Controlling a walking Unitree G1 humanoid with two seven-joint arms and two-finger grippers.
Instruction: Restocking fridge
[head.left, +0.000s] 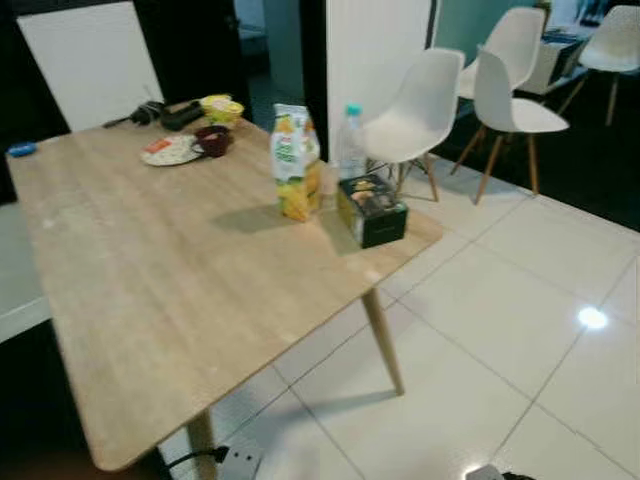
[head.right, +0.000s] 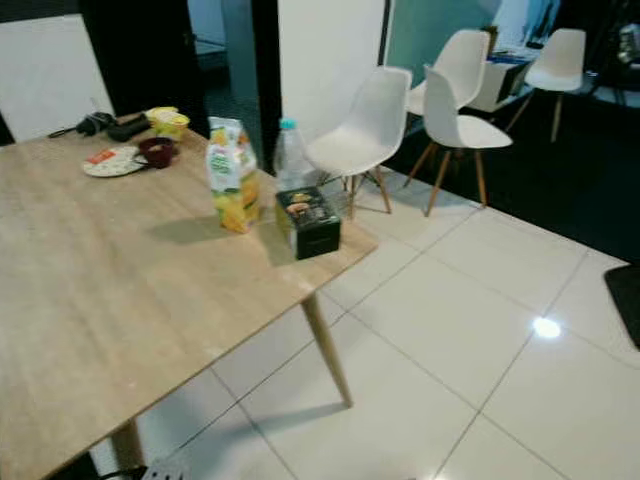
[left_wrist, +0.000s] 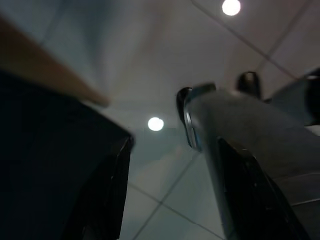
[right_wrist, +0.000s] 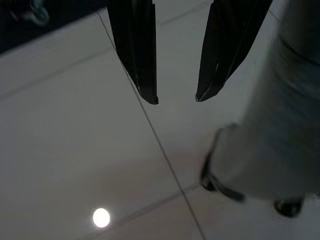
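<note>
- Up on the wooden table, near its far right corner, stands a juice carton, upright.
- Just beside the carton, on its right, stand a clear water bottle with a blue cap and a dark box; the box sits nearest the table's edge.
- Farther back on the table lie a plate, a dark red cup and a yellow bowl.
- White chairs stand on the tiled floor beyond the table.
- Down low, the right gripper hangs over the floor tiles with its two black fingers spread apart and nothing between them, well apart from the carton and bottle.
- Whether the left gripper is spread or pressed together, I cannot tell; its view is dark and blurred, facing floor tiles beside a table leg.
</note>
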